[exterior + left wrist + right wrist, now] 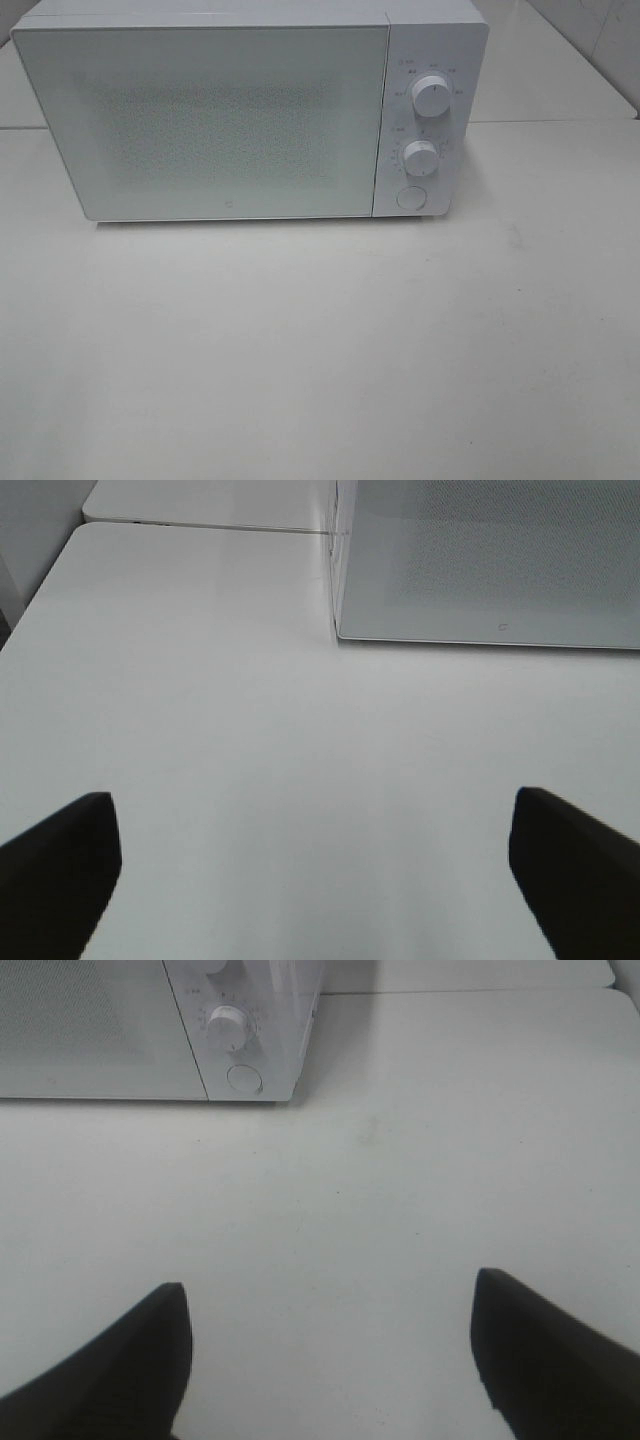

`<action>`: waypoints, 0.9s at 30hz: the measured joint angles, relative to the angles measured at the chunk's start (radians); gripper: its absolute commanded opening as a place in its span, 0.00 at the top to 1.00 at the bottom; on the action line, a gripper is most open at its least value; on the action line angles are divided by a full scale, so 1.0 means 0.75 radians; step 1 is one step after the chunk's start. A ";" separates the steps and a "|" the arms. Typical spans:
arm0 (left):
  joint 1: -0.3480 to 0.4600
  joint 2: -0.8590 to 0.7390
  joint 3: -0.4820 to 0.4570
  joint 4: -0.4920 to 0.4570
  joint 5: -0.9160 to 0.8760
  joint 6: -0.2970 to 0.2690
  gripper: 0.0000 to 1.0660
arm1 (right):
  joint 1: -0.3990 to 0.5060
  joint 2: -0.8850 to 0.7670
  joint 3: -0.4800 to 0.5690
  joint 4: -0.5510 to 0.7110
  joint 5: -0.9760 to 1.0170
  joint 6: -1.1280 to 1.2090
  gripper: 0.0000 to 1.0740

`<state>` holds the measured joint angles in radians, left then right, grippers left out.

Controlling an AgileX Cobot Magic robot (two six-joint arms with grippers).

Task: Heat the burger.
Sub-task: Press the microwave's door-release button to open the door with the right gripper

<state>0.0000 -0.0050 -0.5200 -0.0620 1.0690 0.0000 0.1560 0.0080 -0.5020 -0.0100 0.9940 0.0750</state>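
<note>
No burger shows in any view. A white microwave (210,115) stands at the back of the table with its door shut; the door (500,565) shows at the upper right of the left wrist view. Its panel carries two dials, upper (431,96) and lower (420,158), over a round button (410,197); the lower dial (228,1028) and button (244,1078) also appear in the right wrist view. My left gripper (315,865) is open above bare tabletop, nothing between its fingers. My right gripper (328,1345) is open too, empty, facing the panel from a distance. Neither arm appears in the exterior high view.
The white table (320,350) stretches from the microwave to the near edge. A seam with a second tabletop (200,505) runs behind the microwave's left side. A tiled wall (600,40) is at the back right.
</note>
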 measured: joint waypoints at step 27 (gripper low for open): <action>0.000 0.000 0.000 0.000 0.000 0.000 0.08 | -0.011 -0.007 -0.047 0.013 0.000 -0.024 0.31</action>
<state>0.0000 -0.0050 -0.5200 -0.0620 1.0690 0.0000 0.1480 0.0030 -0.5370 0.0000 0.9940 0.0570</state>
